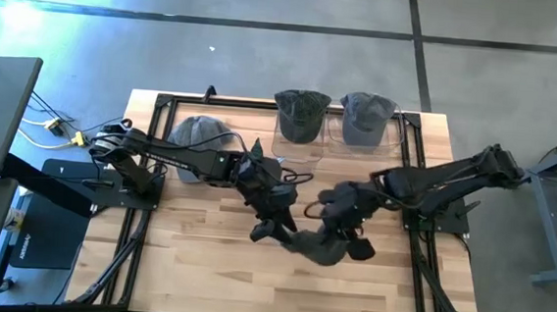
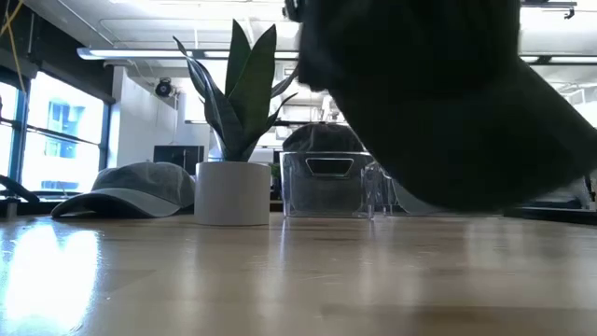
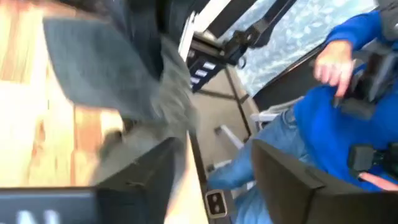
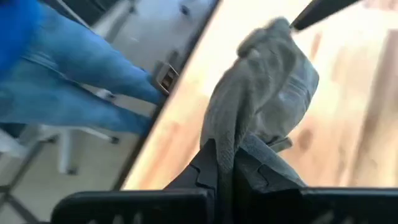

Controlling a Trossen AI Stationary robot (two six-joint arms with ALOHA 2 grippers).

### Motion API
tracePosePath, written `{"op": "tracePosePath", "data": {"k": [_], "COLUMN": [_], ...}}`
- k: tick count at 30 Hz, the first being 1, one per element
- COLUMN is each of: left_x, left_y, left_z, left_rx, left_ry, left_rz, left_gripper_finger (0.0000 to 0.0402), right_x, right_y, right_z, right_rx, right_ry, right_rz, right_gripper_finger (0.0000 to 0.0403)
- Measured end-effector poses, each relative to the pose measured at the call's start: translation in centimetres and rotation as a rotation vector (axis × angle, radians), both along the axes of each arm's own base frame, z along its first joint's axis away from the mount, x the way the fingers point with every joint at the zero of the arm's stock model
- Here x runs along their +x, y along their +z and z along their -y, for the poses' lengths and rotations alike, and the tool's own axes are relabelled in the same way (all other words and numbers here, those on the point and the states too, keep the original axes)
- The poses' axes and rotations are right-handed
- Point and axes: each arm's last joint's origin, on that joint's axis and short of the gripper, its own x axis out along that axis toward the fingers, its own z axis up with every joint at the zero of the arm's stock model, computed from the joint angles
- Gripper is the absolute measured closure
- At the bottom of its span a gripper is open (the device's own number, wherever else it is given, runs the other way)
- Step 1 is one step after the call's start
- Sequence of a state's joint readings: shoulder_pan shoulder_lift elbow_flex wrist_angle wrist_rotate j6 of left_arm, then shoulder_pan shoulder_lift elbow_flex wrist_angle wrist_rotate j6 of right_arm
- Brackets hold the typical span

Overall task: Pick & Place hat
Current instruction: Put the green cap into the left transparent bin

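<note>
A grey cap (image 1: 198,131) lies on the wooden table (image 1: 202,269) far to the left of the held hat, beside the left arm's base; in the low view it (image 2: 131,189) sits just left of a white pot with a spiky plant (image 2: 233,140). The left gripper (image 1: 266,226) reaches to the left edge of the hat being worked on (image 1: 321,246), which sits near the table's middle, towards the front; its jaws stand apart, with grey fabric (image 3: 124,87) in front of them, and whether they touch the cloth cannot be told. Behind the hat, at the table's back edge, two clear bins (image 1: 299,138) stand side by side, each with a dark cap on top (image 1: 302,106). The right gripper (image 1: 344,229) is just to the right, over the hat, its fingers (image 4: 208,168) pinched together on a fold of the grey hat (image 4: 267,93). Beyond the table's front edge a person in a blue top and jeans (image 3: 336,124) shows.
</note>
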State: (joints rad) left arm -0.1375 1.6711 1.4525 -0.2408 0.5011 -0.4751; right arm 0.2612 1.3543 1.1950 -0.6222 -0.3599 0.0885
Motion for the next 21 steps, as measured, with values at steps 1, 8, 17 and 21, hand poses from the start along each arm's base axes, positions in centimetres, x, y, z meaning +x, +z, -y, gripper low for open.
{"op": "tracePosePath", "data": {"k": [1,8,17,21], "left_x": [-0.1,-0.3,1.5,1.9], "left_y": [-0.2,-1.0,-1.2,-2.4], "left_z": [0.0,0.3,1.6,2.0], "left_rx": [0.011,0.154,0.261,0.216], "left_ry": [0.012,0.189,0.288,0.196], "left_rz": [-0.024,-0.072,0.109,0.076], "left_gripper_finger": [0.0178,0.0139,0.0149,0.0150], "right_x": [-0.2,-2.5,-5.6,-6.6], "right_y": [0.1,-1.4,-4.7,-4.5], "right_z": [-0.2,-1.1,-0.4,0.0], "right_rx": [-0.016,0.034,0.279,0.334], "right_ry": [-0.024,-0.270,-0.490,-0.513], "right_rz": [-0.002,0.191,0.456,0.483], "right_gripper_finger": [0.0396,0.0397,0.0395,0.0399]}}
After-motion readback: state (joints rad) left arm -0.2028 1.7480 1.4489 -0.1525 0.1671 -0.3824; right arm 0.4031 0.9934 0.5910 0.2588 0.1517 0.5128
